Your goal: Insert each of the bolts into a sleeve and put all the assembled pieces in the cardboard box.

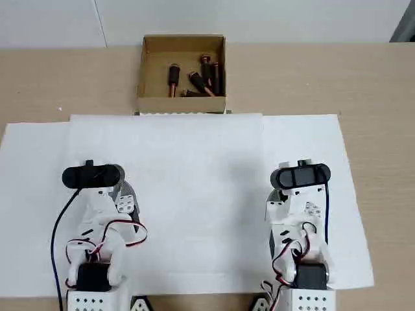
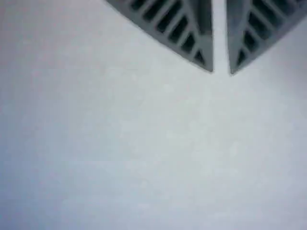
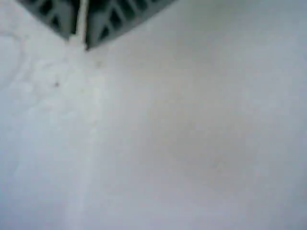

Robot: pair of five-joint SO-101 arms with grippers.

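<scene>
High view: box (image 1: 183,103) at mid far edge of table (image 1: 376,84) holds several bolt-in-sleeve pieces (image 1: 174,76); exact no. unclear. L gripper (image 2: 220,72) and R gripper (image 3: 76,43) sit over paper (image 1: 194,181) toward near edge, jaws together, nothing held. Judged: all visible pieces boxed, task approx. complete.

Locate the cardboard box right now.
High view: the cardboard box sits at the table's far side, near its middle, just beyond the white paper, holding assembled pieces.
</scene>
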